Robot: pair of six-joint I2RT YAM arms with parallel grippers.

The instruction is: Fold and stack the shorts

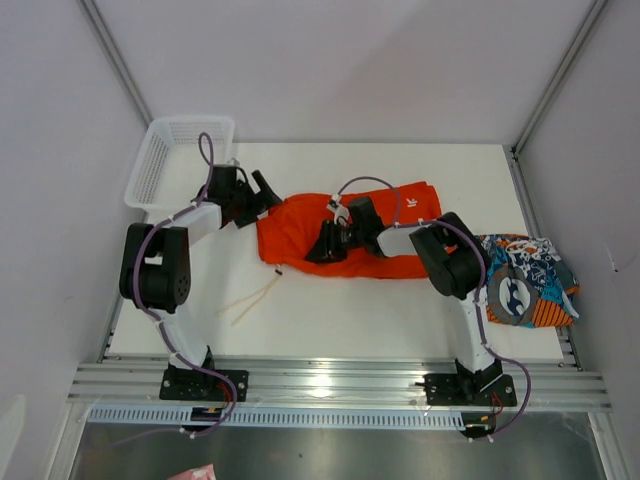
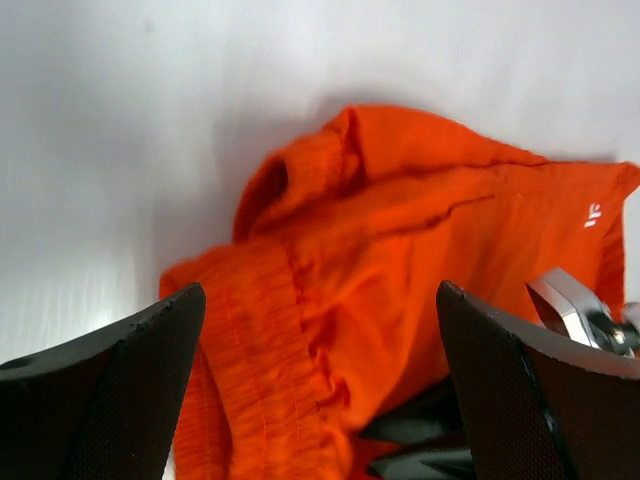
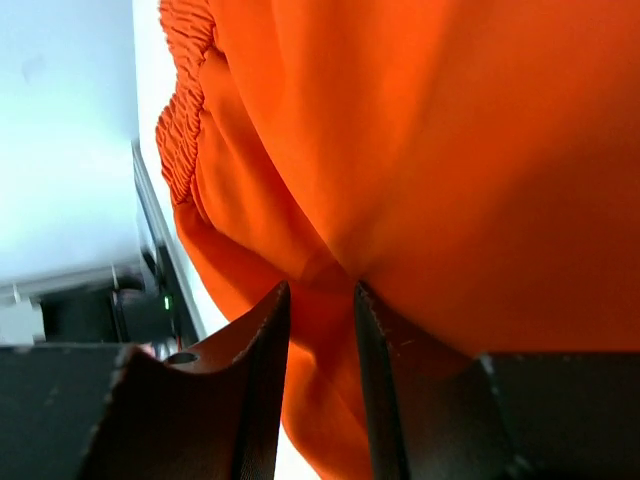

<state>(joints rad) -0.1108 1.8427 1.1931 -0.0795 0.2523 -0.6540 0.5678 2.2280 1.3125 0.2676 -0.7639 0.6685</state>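
Observation:
The plain orange shorts (image 1: 290, 232) lie spread across the middle of the table, their ribbed waistband (image 2: 250, 330) at the left end. My right gripper (image 1: 322, 245) rests on their middle. In the right wrist view its fingers (image 3: 322, 290) stand narrow, parted a little over the orange cloth (image 3: 450, 150). My left gripper (image 1: 265, 190) hovers at the shorts' upper left corner. Its jaws (image 2: 320, 290) are wide open over the waistband and hold nothing. The printed blue, teal and orange shorts (image 1: 530, 280) lie bunched at the table's right edge.
A white mesh basket (image 1: 175, 160) stands at the back left corner, just behind the left arm. A white drawstring (image 1: 250, 297) trails on the table below the orange shorts' left end. Grey walls and metal frame posts enclose the table.

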